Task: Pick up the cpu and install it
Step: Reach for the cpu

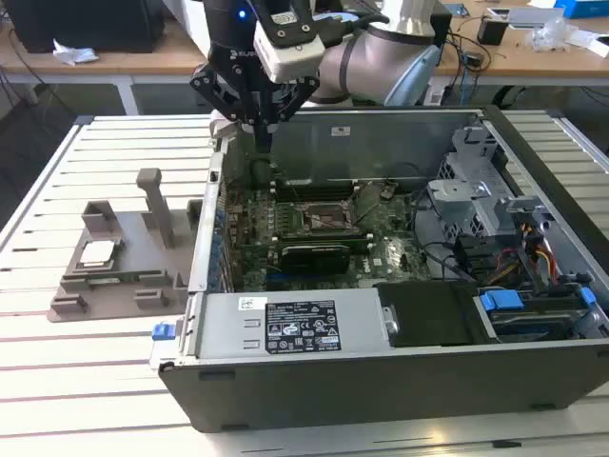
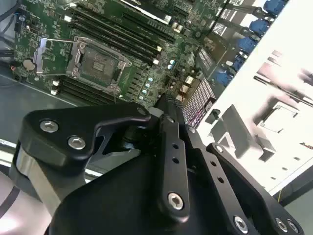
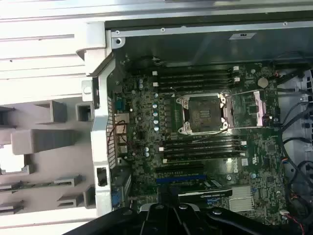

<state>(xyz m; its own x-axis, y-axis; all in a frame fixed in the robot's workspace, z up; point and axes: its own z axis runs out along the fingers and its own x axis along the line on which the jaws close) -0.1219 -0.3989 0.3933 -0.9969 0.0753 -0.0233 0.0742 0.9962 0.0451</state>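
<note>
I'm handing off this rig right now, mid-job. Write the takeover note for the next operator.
Gripper: fingers shut, carrying nothing, hovering above the open computer case near its wall on the exterior view's left.
Cpu: lying in the grey tray outside the case, untouched.
Socket: open and empty, inside the case.
Done: nothing yet.
Left: the whole pick and install of the cpu.
</note>
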